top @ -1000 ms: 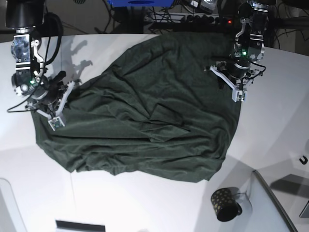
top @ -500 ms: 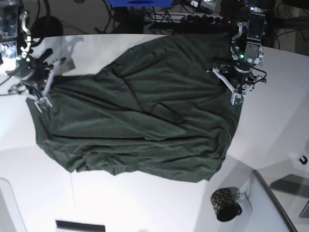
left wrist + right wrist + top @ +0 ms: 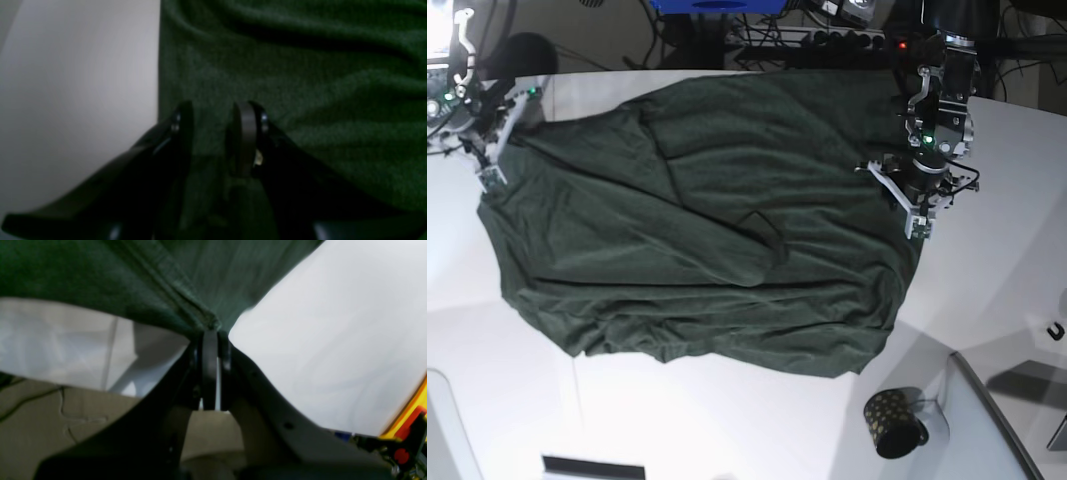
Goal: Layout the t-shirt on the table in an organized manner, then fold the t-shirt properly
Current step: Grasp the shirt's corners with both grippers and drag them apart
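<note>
Sprawling rumpled across the table (image 3: 727,420), the dark green t-shirt (image 3: 707,240) looks soft and limp, best gripped at seams: right gripper (image 3: 210,336) pinches its ten-o'clock hem, left gripper (image 3: 213,133) half-open on its three-o'clock edge.

- No readable text, label, brand, number or sign shows in any view; the fabric, the tabletop and the mug carry no lettering.

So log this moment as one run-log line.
stage: spreading | t-shirt: wrinkled on table | right tool: shut on t-shirt edge | left tool: on t-shirt, grip unclear
</note>
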You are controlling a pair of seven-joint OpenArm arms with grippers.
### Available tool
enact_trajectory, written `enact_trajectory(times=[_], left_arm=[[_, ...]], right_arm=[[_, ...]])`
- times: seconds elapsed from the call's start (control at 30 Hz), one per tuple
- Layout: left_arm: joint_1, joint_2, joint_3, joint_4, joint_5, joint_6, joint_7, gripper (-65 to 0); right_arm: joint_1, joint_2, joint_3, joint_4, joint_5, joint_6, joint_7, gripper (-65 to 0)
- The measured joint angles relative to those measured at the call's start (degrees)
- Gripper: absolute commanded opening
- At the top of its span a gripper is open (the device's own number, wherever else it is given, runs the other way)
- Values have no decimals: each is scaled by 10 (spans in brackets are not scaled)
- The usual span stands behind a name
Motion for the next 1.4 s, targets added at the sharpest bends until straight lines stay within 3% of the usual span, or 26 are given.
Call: enact_trajectory(times=[0.37, 0.57, 0.67, 0.87, 0.93, 1.0, 1.07, 1.23, 1.4], left_arm=[[-1, 0, -5, -3, 0, 0, 0, -453], [3, -3, -6, 26, -2, 2, 6, -453], [11, -3, -7, 60, -4, 0, -1, -453], [51, 9, -38, 89, -2, 2, 6, -454], [56, 23, -34, 84, -2, 2, 3, -497], [63, 40, -34, 75, -3, 0, -1, -619], [74, 44, -32, 72, -7, -5, 0, -650], [82, 35, -38, 71, 2, 1, 2, -650], [65, 29, -34, 25, -1, -3, -26, -650]], right_arm=[[-3, 25, 2, -12, -3, -1, -1, -639], [-13, 21, 10, 5, 1, -1, -10, -405], [-23, 15, 45, 44, -6, -1, -50, -348], [19, 9, 68, 55, -4, -1, -42, -362], [65, 10, 68, 10, 5, 3, 4, -443], [117, 11, 63, -56, -3, 2, 19, -572], [160, 14, 52, -122, 0, 0, 24, -650], [225, 10, 40, -240, -3, -1, 46, -648], [229, 12, 40, -260, -6, -1, 63, -648]])
